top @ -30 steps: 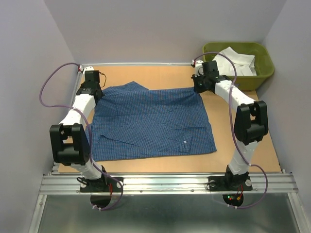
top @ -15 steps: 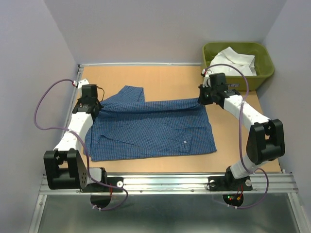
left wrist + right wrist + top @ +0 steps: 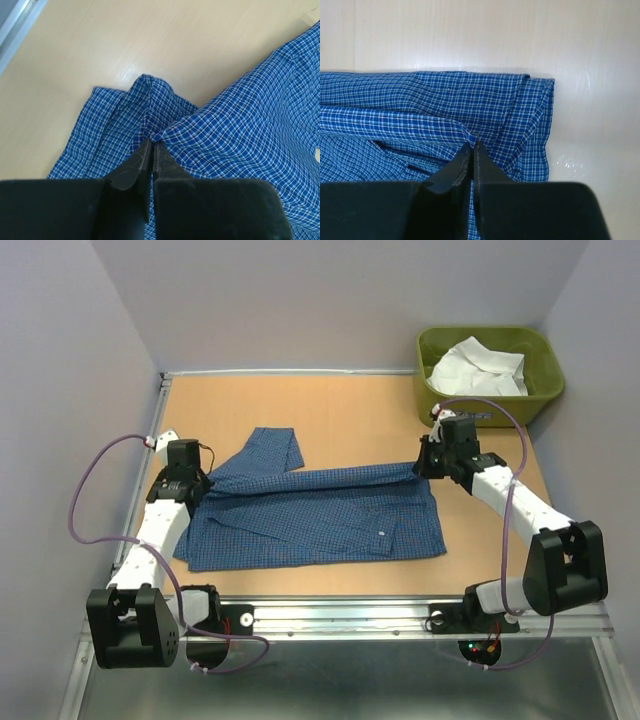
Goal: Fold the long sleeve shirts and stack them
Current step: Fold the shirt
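The blue checked shirt (image 3: 320,515) lies across the middle of the wooden table, its far edge lifted into a ridge that runs between the two grippers. My left gripper (image 3: 200,483) is shut on the shirt's far left corner, pinching a fold of checked cloth (image 3: 165,127) at its tips (image 3: 151,141). At the far right corner my right gripper (image 3: 425,466) is shut on the cloth (image 3: 445,107) as well, tips (image 3: 472,145) buried in a fold. A flap of the blue shirt (image 3: 275,445) trails behind the ridge. The white shirt (image 3: 478,368) lies crumpled in the olive-green tub (image 3: 545,370).
The tub stands at the far right corner of the table (image 3: 350,410). Grey walls close in on the left, back and right. A metal rail (image 3: 340,615) runs along the near edge by both arm bases. Purple cables loop off both arms.
Both grippers have drawn the shirt's far edge toward the near side, folding it over the body. The arms have swung back with it.
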Action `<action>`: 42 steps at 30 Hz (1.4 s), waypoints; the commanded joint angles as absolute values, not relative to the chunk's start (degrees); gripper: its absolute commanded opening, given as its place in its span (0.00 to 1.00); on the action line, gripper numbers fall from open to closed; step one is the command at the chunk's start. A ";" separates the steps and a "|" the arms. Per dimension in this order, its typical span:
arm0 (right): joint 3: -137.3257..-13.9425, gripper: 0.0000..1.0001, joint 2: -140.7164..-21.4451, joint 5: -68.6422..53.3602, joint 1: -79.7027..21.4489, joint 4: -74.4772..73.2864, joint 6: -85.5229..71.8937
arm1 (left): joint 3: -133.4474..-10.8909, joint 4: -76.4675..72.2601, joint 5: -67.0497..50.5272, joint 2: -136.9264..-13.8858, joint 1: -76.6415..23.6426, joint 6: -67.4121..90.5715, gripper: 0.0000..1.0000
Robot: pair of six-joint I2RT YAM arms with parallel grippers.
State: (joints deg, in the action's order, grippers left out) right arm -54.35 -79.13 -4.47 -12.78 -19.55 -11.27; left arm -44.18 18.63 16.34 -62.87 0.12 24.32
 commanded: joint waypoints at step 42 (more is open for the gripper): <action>-64.50 0.63 -92.01 -15.82 -20.46 -16.61 -16.71 | -41.48 15.56 5.19 -60.10 0.62 24.79 0.93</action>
State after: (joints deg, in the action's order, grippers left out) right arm -58.76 -88.44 -14.37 -16.38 -17.87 -19.97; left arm -39.03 18.37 9.19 -56.58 0.49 28.40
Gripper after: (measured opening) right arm 0.631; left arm 0.925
